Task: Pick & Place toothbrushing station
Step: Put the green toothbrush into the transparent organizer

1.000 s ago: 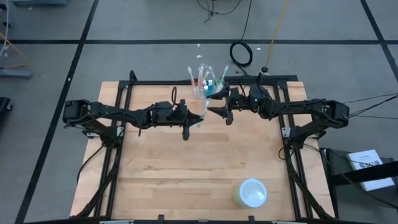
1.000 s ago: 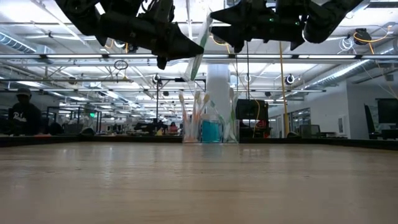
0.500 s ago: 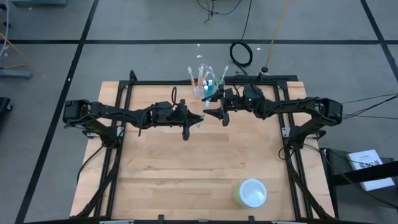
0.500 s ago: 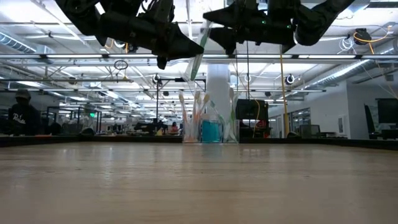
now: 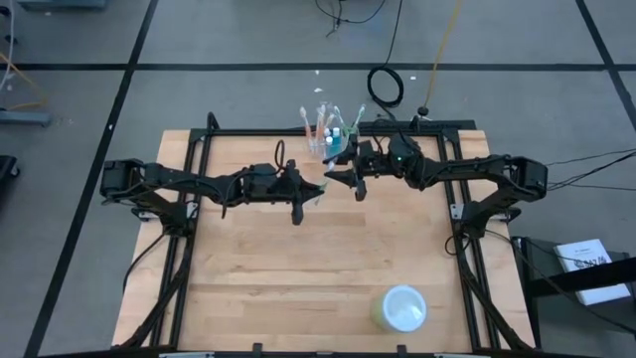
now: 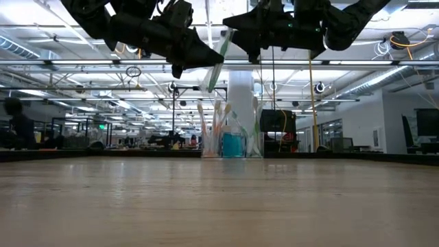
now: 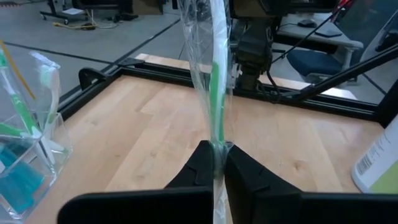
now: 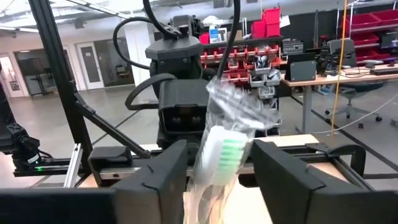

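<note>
Risk sits in the handover: the green-bristled toothbrush in its crinkled clear wrapper [image 7: 214, 93] could slip or twist if the right jaws [image 8: 217, 168], part-open either side of its head, close on loose film only. Left jaws [image 7: 216, 163] pinch its handle tight. Both arms are raised, meeting mid-air above the wooden counter [image 5: 328, 259]. The clear plastic toothbrushing station [image 5: 328, 137] stands at the counter's twelve o'clock edge.

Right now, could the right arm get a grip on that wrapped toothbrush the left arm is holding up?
Probably yes. The left tool pinches the wrapped toothbrush low down, leaving its upper end free. The right tool already has that end between its spread fingers, with nothing in between.
</note>
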Motion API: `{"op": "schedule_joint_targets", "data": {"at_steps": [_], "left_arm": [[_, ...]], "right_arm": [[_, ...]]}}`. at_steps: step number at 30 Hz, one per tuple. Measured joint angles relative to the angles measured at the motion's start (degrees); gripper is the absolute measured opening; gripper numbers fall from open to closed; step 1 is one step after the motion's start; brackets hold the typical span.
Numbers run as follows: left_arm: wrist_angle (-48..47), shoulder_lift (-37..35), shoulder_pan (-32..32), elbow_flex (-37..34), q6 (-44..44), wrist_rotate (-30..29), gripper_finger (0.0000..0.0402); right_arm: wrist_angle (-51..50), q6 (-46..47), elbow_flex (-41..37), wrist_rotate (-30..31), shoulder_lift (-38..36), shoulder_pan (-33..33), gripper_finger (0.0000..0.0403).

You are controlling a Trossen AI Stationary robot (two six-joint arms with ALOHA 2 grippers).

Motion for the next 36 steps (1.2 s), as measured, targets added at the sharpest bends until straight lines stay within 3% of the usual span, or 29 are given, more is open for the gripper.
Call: {"op": "schedule_joint_targets", "data": {"at_steps": [15, 19, 26, 32, 36], "left_arm": [[-1.1, 0.0, 0.0, 0.0, -0.1, -0.8, 0.0012], [-1.0, 0.0, -0.1, 0.0, -1.4, -0.9, 0.0052], [-1.2, -0.4, -1.0, 0.0, -2.3, -0.9, 0.0159], [-4.9, -7.1, -1.4, 0.0, -1.9, -0.8, 0.0241], [-11.8, -14.1, -1.4, 0.0, -1.7, -5.2, 0.0273]], "right_arm": [[0.3, 0.9, -0.1, -3.0, -0.4, 0.0, 0.0049], [0.1, 0.6, -0.1, -3.3, -0.8, 0.0, 0.0032], [-1.3, 0.0, -0.1, -3.1, -1.9, -0.1, 0.0024], [-2.7, -0.2, 0.0, -2.8, -2.5, -0.2, 0.0025], [-4.8, -0.6, -0.1, -2.6, -4.0, -0.5, 0.0023]]}}
